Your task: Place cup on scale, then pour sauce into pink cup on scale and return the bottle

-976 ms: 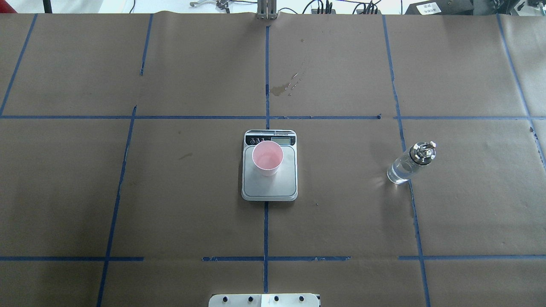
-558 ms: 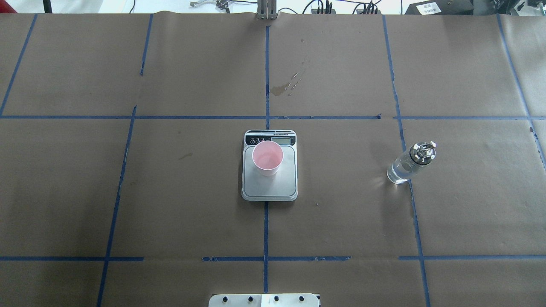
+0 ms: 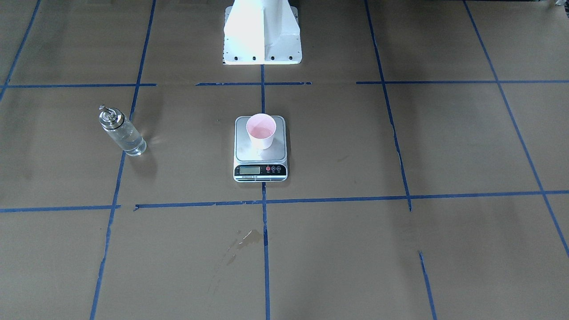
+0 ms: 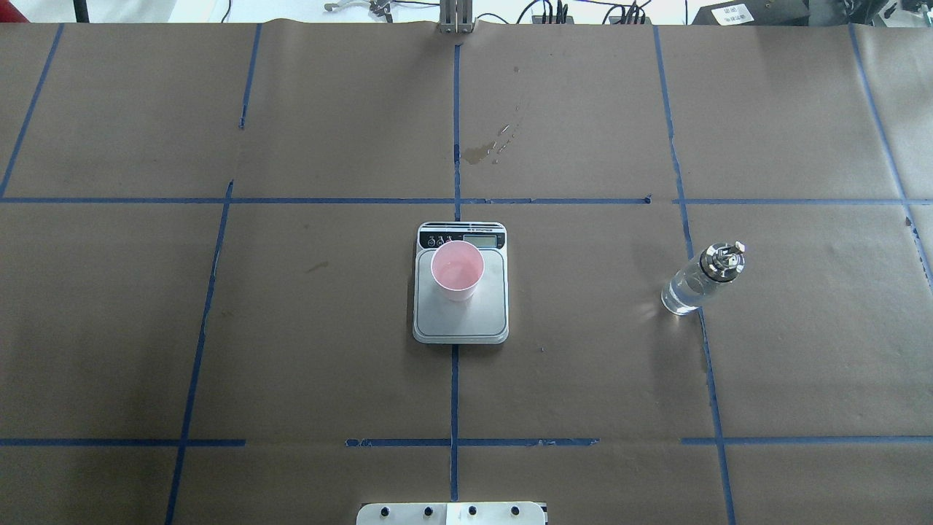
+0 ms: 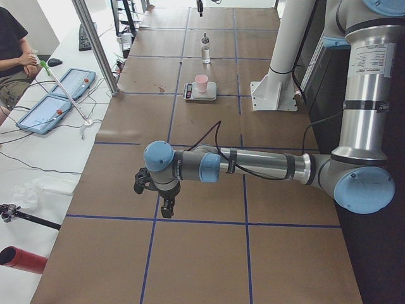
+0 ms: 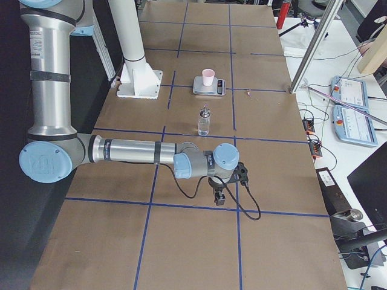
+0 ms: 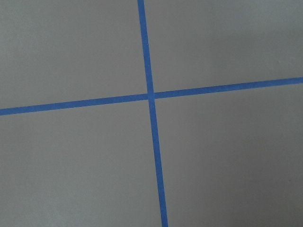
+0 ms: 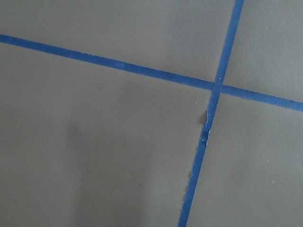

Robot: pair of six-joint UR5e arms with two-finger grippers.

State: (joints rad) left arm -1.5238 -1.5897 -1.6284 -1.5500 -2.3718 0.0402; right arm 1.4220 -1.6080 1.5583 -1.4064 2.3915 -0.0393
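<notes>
The cup (image 4: 457,271), pink inside, stands upright on the far part of the scale's (image 4: 481,313) steel platform; both also show in the front view, cup (image 3: 261,131) and scale (image 3: 275,153). The bottle (image 4: 692,284) with clear sauce and metal pourer cap stands upright on the table to the scale's right, free of any gripper; it also shows in the front view (image 3: 124,133). My left gripper (image 5: 166,206) and right gripper (image 6: 221,196) hang over bare paper far out at the table's ends. They show only in the side views, so I cannot tell whether they are open or shut. Both wrist views show only paper and tape.
Brown paper with blue tape lines covers the table. A dried stain (image 4: 481,152) lies beyond the scale. The robot's white base plate (image 4: 452,512) sits at the near edge. An operators' table with tablets (image 5: 44,107) and a seated person (image 5: 9,57) lie beyond the far edge.
</notes>
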